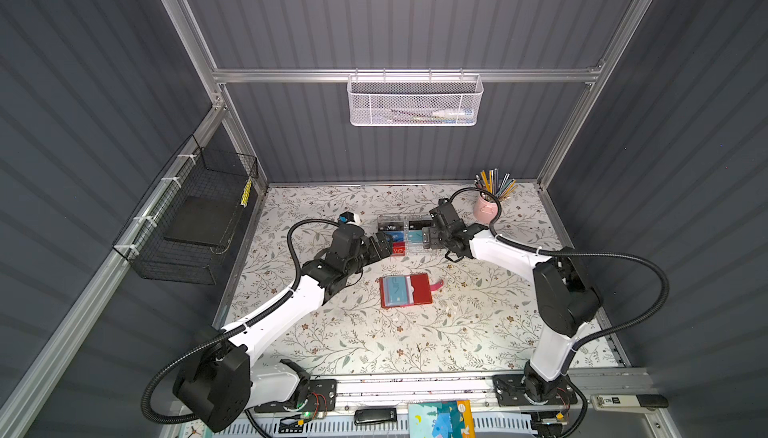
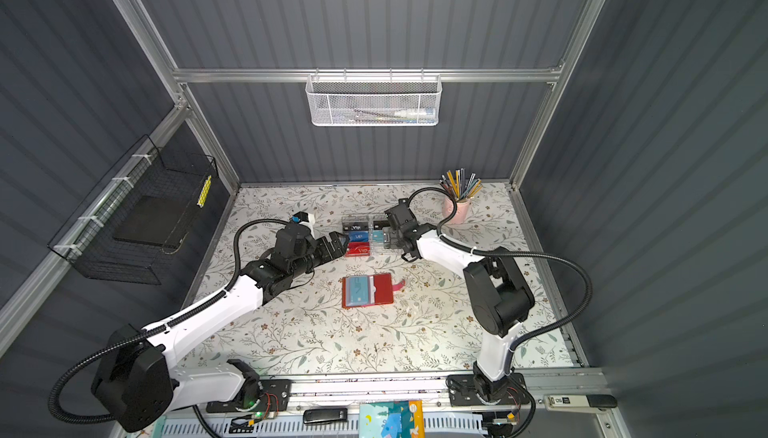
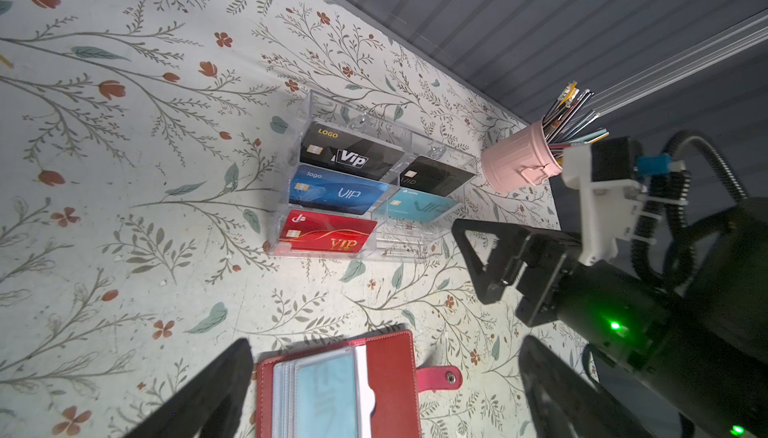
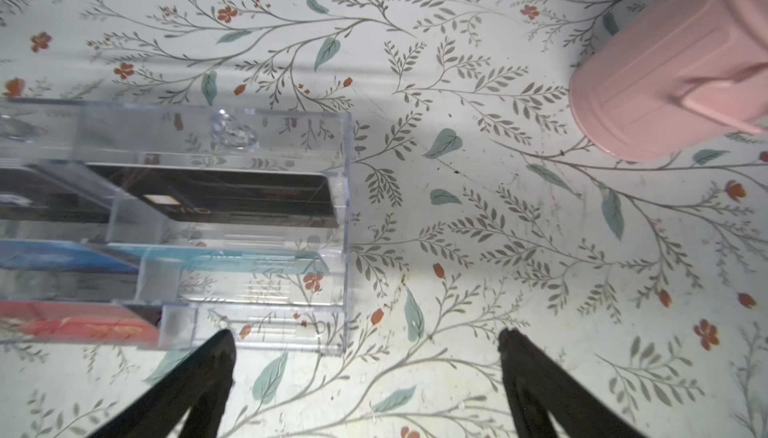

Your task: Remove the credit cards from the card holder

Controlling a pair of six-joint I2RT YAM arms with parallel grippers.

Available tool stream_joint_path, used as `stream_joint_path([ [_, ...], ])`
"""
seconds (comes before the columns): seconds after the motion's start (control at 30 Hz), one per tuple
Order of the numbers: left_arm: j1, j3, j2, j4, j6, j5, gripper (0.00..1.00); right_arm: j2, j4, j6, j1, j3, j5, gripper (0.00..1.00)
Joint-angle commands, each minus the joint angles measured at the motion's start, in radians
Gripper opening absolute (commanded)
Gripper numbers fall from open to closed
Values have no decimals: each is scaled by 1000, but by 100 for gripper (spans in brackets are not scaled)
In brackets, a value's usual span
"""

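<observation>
card holder (image 1: pixel 419 292) open, well apart from rack (image 3: pixel 409 240)

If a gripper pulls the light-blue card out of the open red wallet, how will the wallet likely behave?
The red wallet lies open and flat with nothing holding it, so it would probably slide on the tabletop unless pinned. Its clear sleeves look thin and floppy, so they may lift with the light-blue card.

Stitched, leather-look red card holder (image 3: pixel 399 382), matt outside, clear shiny plastic inside. Transparent glossy acrylic rack (image 3: pixel 407 240). Matt pink cup (image 3: pixel 513 161), ribbed; smooth printed table covering (image 1: pixel 374 340).
</observation>
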Motion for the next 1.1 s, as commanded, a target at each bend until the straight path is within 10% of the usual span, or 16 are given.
stream_joint_path([
  [0.0, 7, -29, -42, -46, -8, 19, 100, -84, 0, 25, 0, -58, -25, 99],
  [0.57, 7, -237, -214, -8, -67, 288, 100, -526, 62, 216, 87, -431, -404, 99],
  [1.07, 9, -350, -164, 244, -207, 456, 100, -359, 184, 196, 269, -463, -348, 99],
])
